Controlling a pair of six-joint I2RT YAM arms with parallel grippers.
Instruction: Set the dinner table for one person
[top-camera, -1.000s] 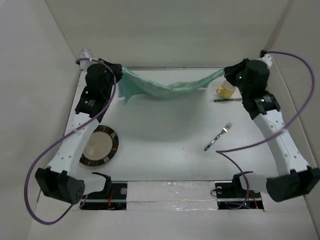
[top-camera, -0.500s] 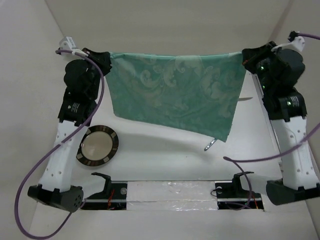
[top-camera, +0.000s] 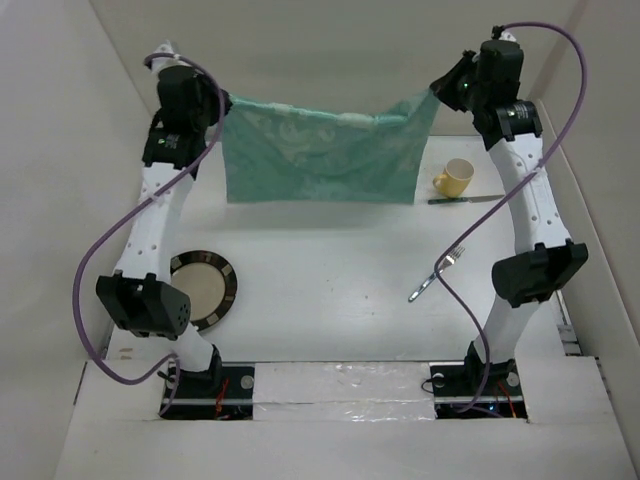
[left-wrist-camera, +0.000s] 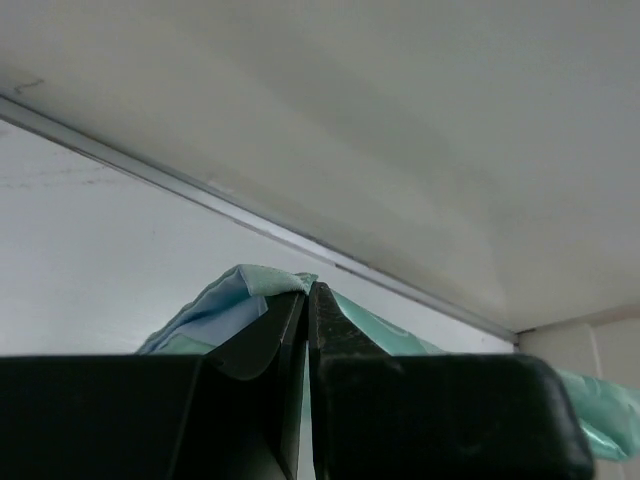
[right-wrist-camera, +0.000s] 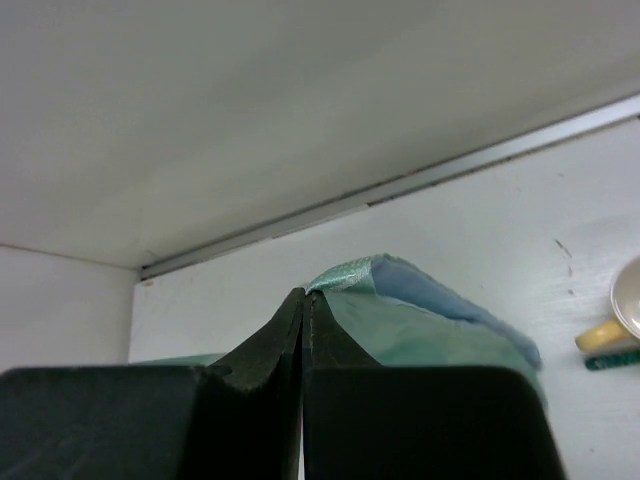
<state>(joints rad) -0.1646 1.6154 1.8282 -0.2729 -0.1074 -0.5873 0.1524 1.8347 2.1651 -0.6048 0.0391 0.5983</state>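
Observation:
A green patterned placemat (top-camera: 318, 158) hangs stretched between my two grippers above the far half of the white dinner table (top-camera: 330, 270). My left gripper (top-camera: 224, 103) is shut on its left top corner and my right gripper (top-camera: 436, 90) is shut on its right top corner. In the left wrist view the cloth's corner (left-wrist-camera: 250, 290) sticks out past the shut left gripper (left-wrist-camera: 308, 290). The right wrist view shows the other corner (right-wrist-camera: 400, 300) folded beside the shut right gripper (right-wrist-camera: 303, 297). On the table lie a dark-rimmed plate (top-camera: 205, 288), a fork (top-camera: 436, 273), a knife (top-camera: 462, 199) and a yellow cup (top-camera: 453, 178).
White wall panels (top-camera: 60, 200) close in the table on the left, far and right sides. The arm bases (top-camera: 340, 385) sit at the near edge. The cup (right-wrist-camera: 625, 310) also shows at the right edge of the right wrist view.
Both grippers have swung back toward the far wall with the placemat. The cloth, spread wide and low half a second ago, now hangs shorter and farther back, uncovering the cup, knife and fork.

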